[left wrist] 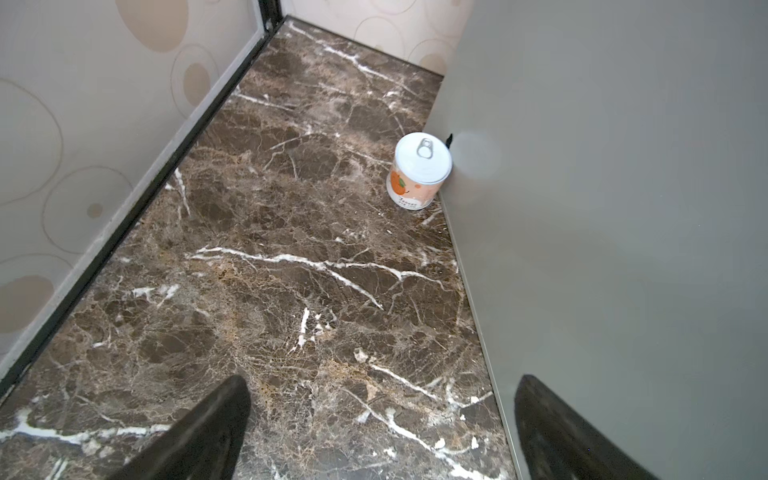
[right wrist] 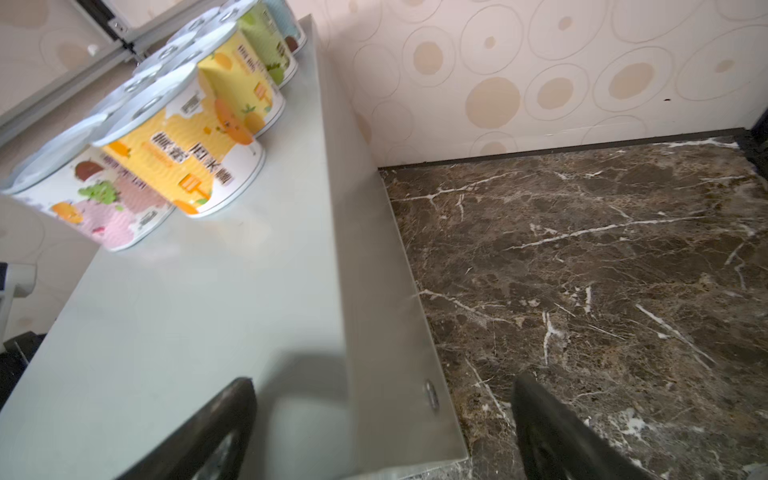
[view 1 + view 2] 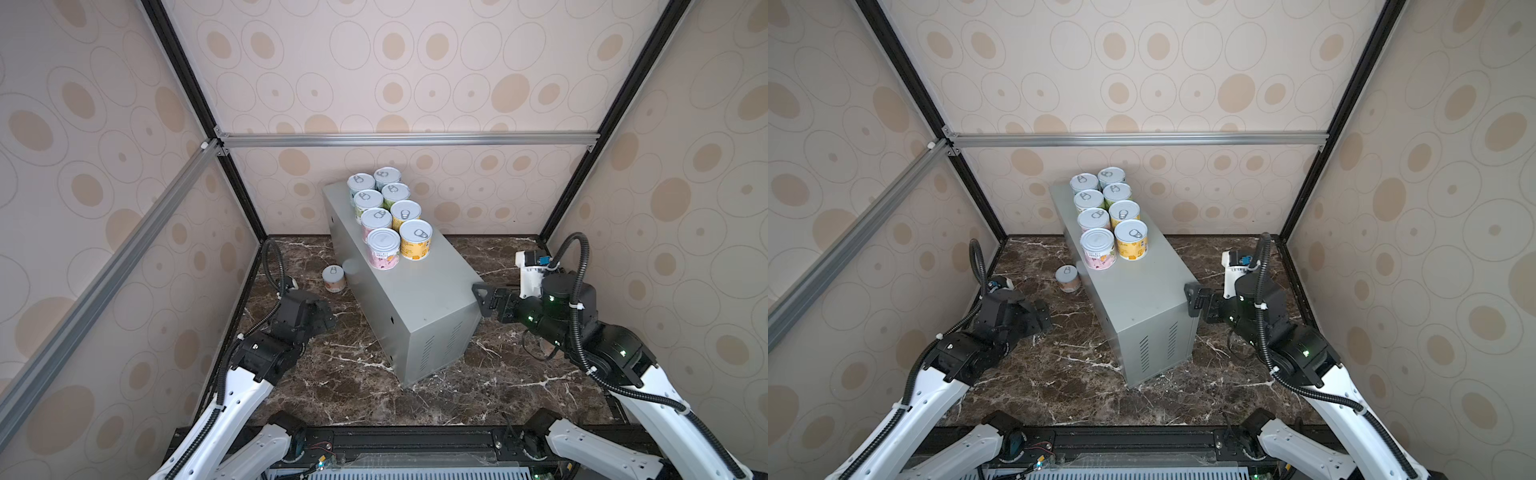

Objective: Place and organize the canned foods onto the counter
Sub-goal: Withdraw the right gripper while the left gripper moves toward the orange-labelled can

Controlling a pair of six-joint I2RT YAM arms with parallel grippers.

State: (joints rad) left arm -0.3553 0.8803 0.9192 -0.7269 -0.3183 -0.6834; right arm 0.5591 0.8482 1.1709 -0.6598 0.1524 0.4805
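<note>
Eight canned foods [image 3: 390, 224] stand paired at the far end of the grey surface [image 3: 424, 299] — most of the job looks done. One orange-labelled tin [image 3: 333, 278] sits on the marble [image 3: 332, 361] just beside that surface's left side; the left end effector [image 1: 382, 382] and right end effector [image 2: 382, 382] both gape, empty

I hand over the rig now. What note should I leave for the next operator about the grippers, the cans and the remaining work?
Left gripper: open, empty, over the marble.
Right gripper: open, empty, by the counter's near corner.
Done: eight cans stand on the counter in two rows of four.
To do: one orange can stands on the marble beside the counter.
</note>
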